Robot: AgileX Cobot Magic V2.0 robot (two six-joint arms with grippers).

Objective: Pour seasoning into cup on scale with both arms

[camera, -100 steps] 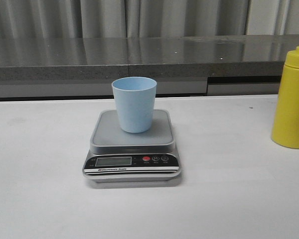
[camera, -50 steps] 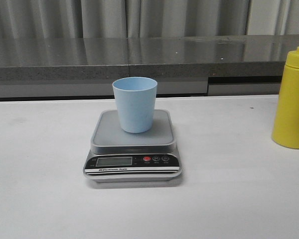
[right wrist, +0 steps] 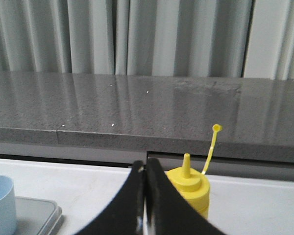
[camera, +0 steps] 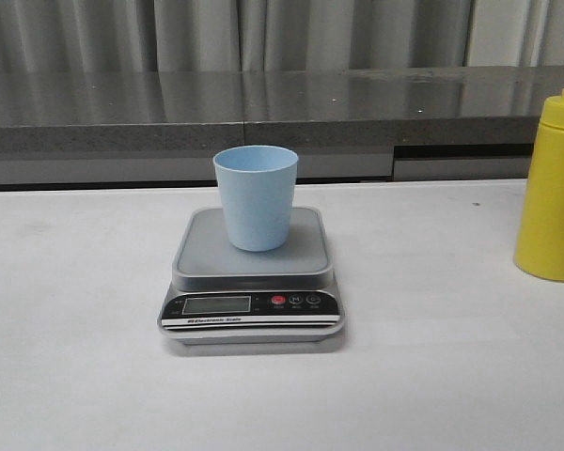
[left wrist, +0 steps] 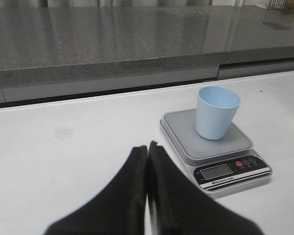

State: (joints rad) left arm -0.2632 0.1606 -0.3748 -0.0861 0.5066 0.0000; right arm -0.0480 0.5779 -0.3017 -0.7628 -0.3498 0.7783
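Jaws on both grippers are pressed together with nothing between them: the left gripper (left wrist: 147,147) hangs above the desk (camera: 75,376) short of the scale (camera: 251,246), and the right gripper (right wrist: 144,166) is held high, well short of the bottle (camera: 551,188), not touching it as far as the wrist view shows

Seasoning is in that yellow bottle, which stands upright on the desk well to the right of the scale, its long axis vertical. Its nozzle (right wrist: 186,161) points straight up and the small tethered cap (right wrist: 216,128) is off, hanging on its strap up and to one side of the tip. The cup (camera: 255,197) stands upright in the middle of the scale's platform, mouth up, and looks empty

My worry is the grasp: the right jaws must spread before closing on the bottle, and a shut gripper pushed against it would likely tip or shove it. A hard squeeze on soft plastic with the cap off could squirt seasoning early, onto the desk. During the pour, a light empty cup could slide or topple if the nozzle or the left gripper bumps it, and leaning on the platform would spoil the reading
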